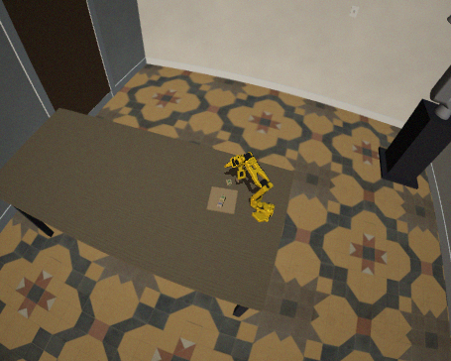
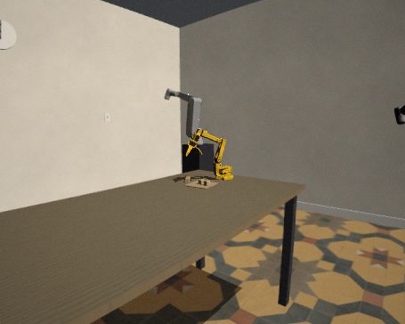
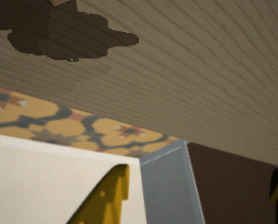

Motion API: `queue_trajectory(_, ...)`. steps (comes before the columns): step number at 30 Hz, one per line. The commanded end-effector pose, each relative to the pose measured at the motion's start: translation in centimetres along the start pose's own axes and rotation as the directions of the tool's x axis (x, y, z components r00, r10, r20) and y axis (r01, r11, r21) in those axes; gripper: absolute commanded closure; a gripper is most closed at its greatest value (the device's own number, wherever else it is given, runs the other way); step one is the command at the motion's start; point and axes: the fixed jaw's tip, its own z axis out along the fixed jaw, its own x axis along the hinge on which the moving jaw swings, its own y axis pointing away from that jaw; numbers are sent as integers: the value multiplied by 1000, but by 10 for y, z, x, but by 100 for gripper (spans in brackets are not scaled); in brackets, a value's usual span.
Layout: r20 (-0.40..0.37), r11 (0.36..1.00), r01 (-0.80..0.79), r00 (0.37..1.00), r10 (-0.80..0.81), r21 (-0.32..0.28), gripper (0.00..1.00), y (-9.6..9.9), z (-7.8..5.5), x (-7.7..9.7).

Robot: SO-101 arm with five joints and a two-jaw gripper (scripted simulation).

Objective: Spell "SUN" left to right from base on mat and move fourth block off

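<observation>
My gripper is open and empty, raised above the table beyond the mat's far edge in the exterior view. Two small blocks stand close together on the tan mat: one block and another block. A block lies off the mat, near and below the gripper. I cannot make out a fourth block; the arm may hide it. A small piece of a tan thing shows at the wrist view's top edge. The letters are too small to read.
The brown table bears everything, and the arm's yellow base stands beside the mat. The arm's dark shadow falls on the table. The table's far edge and the patterned floor show in the wrist view.
</observation>
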Motion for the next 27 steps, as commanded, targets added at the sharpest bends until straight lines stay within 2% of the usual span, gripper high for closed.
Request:
queue_trajectory(1,-63,1000,2,998,-1,17,68,-1,-9,8)
queue_trajectory(6,-9,1000,1,1000,-1,1,68,0,2,5)
queue_trajectory(13,172,999,6,985,3,-50,68,4,36,-10)
queue_trajectory(15,172,999,6,985,3,-50,68,4,36,-10)
queue_trajectory(21,328,995,17,944,15,-95,68,9,63,-28)
queue_trajectory(27,397,993,25,917,23,-114,68,12,74,-38)
